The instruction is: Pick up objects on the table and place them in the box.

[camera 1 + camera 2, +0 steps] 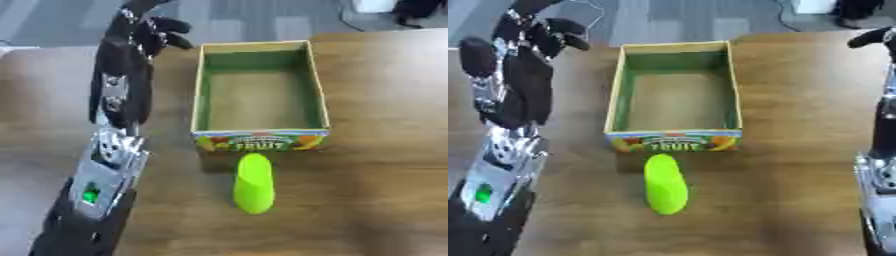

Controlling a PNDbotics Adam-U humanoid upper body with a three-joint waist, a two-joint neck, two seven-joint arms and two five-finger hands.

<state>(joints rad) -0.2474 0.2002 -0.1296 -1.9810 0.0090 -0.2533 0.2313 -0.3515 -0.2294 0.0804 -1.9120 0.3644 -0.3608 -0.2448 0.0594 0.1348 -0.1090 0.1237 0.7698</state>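
A brown wooden table (385, 150) stands on grey striped floor (254, 20) beyond its far edge.

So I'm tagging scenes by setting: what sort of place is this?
Probably an office or lab, not a home: a wooden table stands on grey carpet-like floor, with cables trailing on it. A cardboard fruit box and a green object look laid out for a test.
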